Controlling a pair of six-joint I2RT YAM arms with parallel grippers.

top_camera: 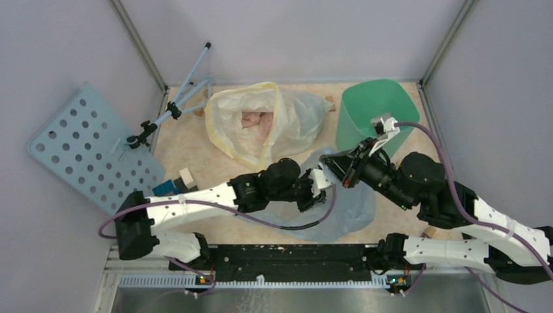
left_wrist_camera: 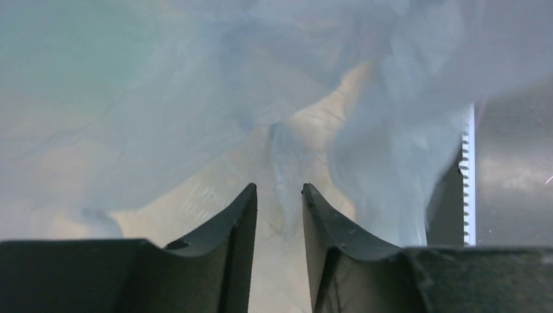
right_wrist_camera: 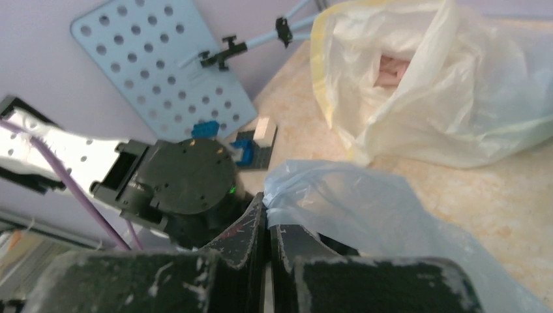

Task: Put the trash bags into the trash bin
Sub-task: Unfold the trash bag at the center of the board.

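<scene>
The blue bag (top_camera: pixel 352 208) is lying crumpled on the table (top_camera: pixel 189 142), near the centre, between the two arms. The bin (top_camera: pixel 372 111) is standing to its far right, and none of the film is inside it yet.

The right gripper (right_wrist_camera: pixel 267 202) is pinching a bunched edge of the bag, its jaws pressed together on the film, while the rest is spreading out over the table. The left gripper (left_wrist_camera: pixel 279 192) is pointing into the film with its jaws standing apart. A pleat is hanging just ahead of the gap, but nothing is looking clamped there.

The bag is looking very light, thin and limp, so it is likely to be sagging and billowing rather than keeping any shape. The film is probably slippery, and a pinch on a single layer may be sliding out or stretching. The better hold is a gathered bunch of several layers near the rim, as the right gripper is taking. Being about as large as the bin, the bag is going to need lifting clear of the rim, and its trailing part may be dragging there or brushing the white bag (top_camera: pixel 261 124) at the far centre.
</scene>
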